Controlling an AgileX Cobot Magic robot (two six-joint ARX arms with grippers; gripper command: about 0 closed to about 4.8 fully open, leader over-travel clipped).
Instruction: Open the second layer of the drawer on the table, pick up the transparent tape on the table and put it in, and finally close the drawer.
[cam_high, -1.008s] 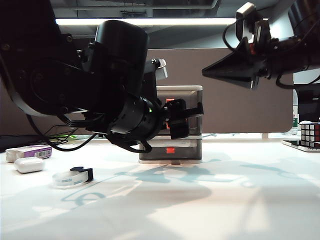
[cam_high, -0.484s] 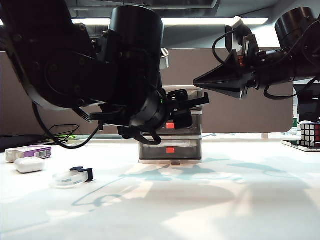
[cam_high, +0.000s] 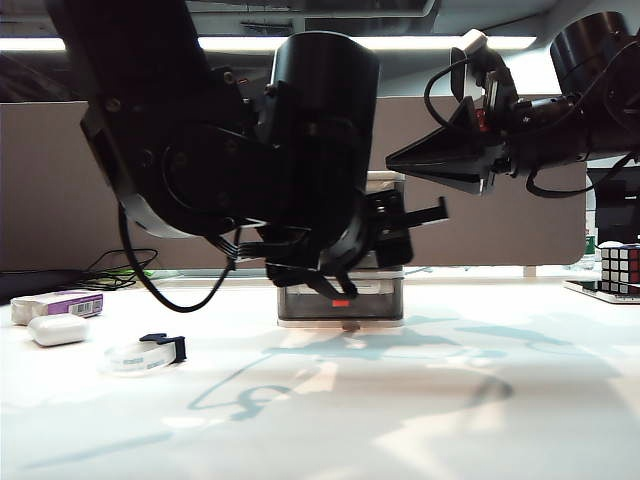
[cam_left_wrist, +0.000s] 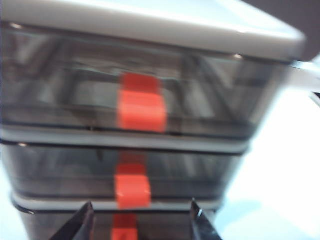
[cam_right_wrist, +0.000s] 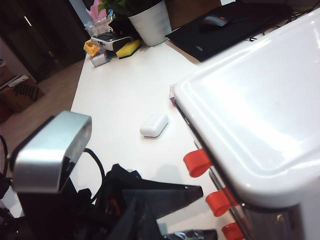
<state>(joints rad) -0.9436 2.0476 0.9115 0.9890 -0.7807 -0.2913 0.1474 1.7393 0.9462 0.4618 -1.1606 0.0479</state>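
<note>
White desk (cam_high: 520, 400): tape (cam_high: 146, 353) lies untouched, all drawers (cam_left_wrist: 150, 105) shut. Left pincer (cam_left_wrist: 140, 225), half-open and empty, faces the middle drawer's handle (cam_left_wrist: 132, 190). Right pincer (cam_high: 400, 160) hovers above, fully closed.

drawer (cam_left_wrist: 150, 95) all shut; transparent tape (cam_high: 146, 353) flat on table (cam_high: 450, 400).

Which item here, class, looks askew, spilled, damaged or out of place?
Nothing stands out. The drawer stands square with all three layers shut, the transparent tape lies flat on the table, the left gripper is open before the red handles, and the right gripper hovers in front of the cabinet.
</note>
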